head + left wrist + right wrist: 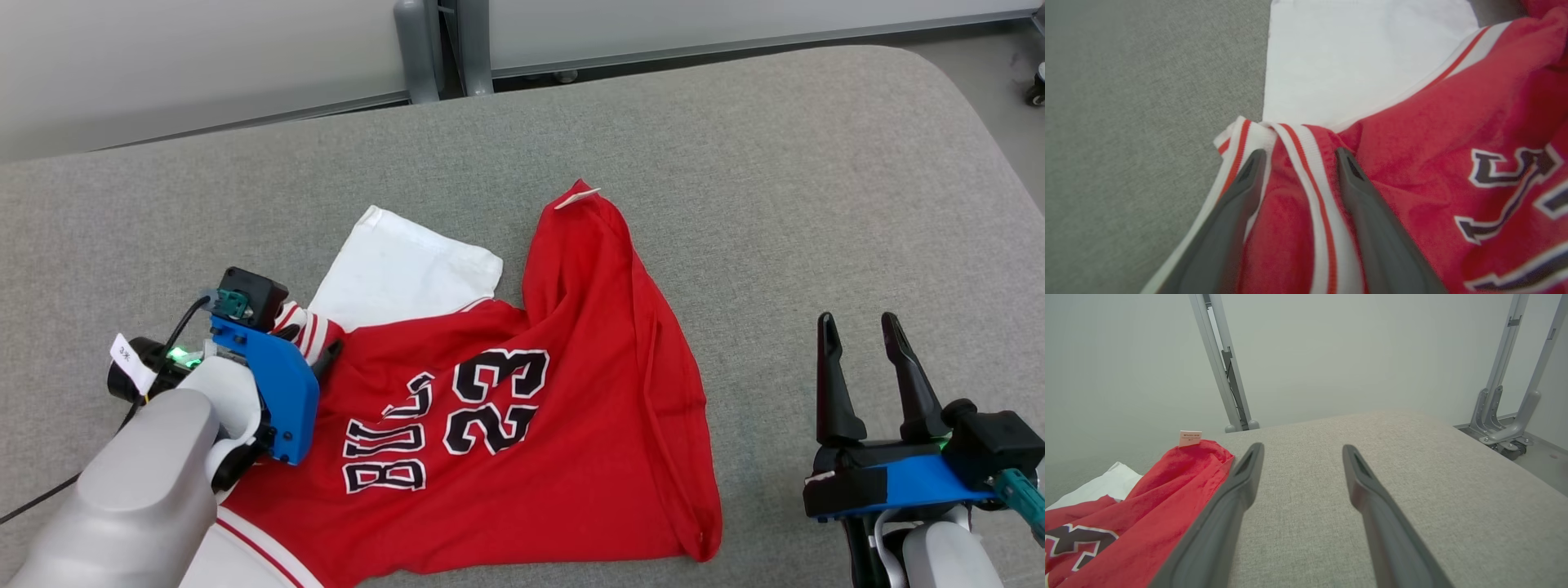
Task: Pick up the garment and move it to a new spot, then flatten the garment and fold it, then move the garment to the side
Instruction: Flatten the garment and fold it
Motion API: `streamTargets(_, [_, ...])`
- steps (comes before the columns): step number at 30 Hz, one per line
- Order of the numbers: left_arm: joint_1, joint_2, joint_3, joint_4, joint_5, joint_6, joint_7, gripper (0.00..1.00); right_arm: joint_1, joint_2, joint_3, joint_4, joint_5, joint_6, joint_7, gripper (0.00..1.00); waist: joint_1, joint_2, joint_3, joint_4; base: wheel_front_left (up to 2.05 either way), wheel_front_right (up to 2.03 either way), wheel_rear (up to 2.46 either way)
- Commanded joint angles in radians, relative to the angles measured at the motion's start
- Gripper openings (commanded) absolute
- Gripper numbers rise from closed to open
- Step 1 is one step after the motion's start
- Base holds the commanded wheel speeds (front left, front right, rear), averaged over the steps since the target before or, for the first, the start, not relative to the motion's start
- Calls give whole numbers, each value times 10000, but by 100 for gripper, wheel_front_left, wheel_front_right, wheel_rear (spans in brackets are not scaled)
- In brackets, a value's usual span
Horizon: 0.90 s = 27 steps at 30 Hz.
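Observation:
The garment (571,367) is a red jersey with white sleeves and "23" in black and white lettering, lying crumpled on the grey cloth-covered table (816,163). My left gripper (309,343) is down on the jersey's left edge. In the left wrist view its fingers (1241,204) stand apart astride a bunched fold of red-and-white striped trim (1298,143), so the left gripper (1301,157) is open. My right gripper (859,322) is open over bare table to the right of the jersey. In the right wrist view, the right gripper (1302,449) holds nothing and the garment (1167,490) lies to its left.
A white sleeve (400,269) spreads flat beyond the left gripper. A small tag (575,198) sticks up at the jersey's far tip. Grey metal posts (420,49) stand behind the table by a pale wall. The table's rounded corner (971,90) is at far right.

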<state>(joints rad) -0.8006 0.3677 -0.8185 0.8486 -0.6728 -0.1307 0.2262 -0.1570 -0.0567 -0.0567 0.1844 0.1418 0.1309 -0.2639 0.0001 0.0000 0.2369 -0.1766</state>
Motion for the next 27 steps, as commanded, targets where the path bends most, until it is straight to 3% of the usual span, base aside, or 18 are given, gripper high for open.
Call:
streamTargets(1, [26,66,-140,162,-34,14,-109,0,-172,48,21,-17,14,-4,-7,100,-1,0,37,6,0,0,0])
streamTargets(6, [-577,1,54,644,80,26,-1479,0,-283,50,45,-29,46,-4,-5,100,-1,0,173,-28,0,0,0])
streamTargets(13, [-1436,-170,302,1436,485,544,-3841,0,-460,56,27,-50,55,-4,-5,100,-1,0,420,-157,0,0,0])
streamTargets(17, [-1656,-304,318,1920,683,761,-4587,0,-536,59,9,-13,60,-4,-7,100,-1,0,515,-217,0,0,0])
streamTargets(18, [-1611,-349,297,2065,679,732,-4655,36,-540,58,10,4,59,-4,-5,100,-1,0,527,-229,0,0,0])
streamTargets(19, [-1588,-368,290,2184,703,701,-4712,100,-551,60,19,12,58,-4,-5,100,-1,0,540,-238,0,0,0])
streamTargets(23, [-1475,-448,473,2277,729,730,-4895,100,-519,64,-10,44,53,-4,-5,100,-1,0,494,-215,0,0,0])
streamTargets(27, [-849,-170,1471,599,992,1350,-4912,100,-322,62,-149,35,22,-4,-5,100,-1,0,310,-52,0,0,0])
